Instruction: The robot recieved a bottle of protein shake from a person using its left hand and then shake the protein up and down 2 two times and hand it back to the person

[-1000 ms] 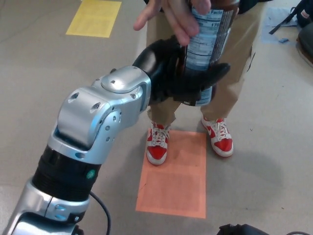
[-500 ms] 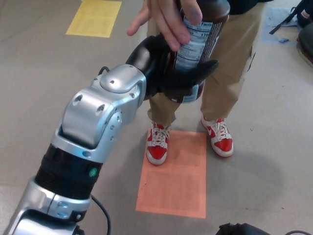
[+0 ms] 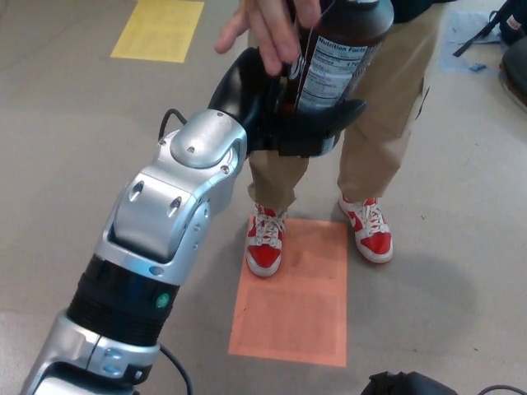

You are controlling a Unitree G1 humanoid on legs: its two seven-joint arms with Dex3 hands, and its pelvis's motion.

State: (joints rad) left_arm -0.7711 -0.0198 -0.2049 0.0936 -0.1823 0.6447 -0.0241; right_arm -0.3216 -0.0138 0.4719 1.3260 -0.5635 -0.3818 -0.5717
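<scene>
The dark protein shake bottle [image 3: 336,58] with a white nutrition label is upright at the top middle of the head view. My left hand [image 3: 284,111] reaches forward from the silver forearm, and its black fingers [image 3: 333,119] wrap around the bottle's lower part. A person's hand [image 3: 272,25] grips the bottle's upper part from the left, fingers spread. The bottle's cap is cut off by the top edge. My right hand just shows at the bottom edge.
The person stands right in front in tan trousers [image 3: 387,123] and red-and-white shoes [image 3: 265,243], at the far end of an orange floor sheet [image 3: 296,304]. A yellow sheet [image 3: 160,29] lies far left. My black right hand sits at the bottom edge.
My left hand and the bottle have moved slightly left over the second. The person's hand has stayed on the bottle's upper part throughout.
</scene>
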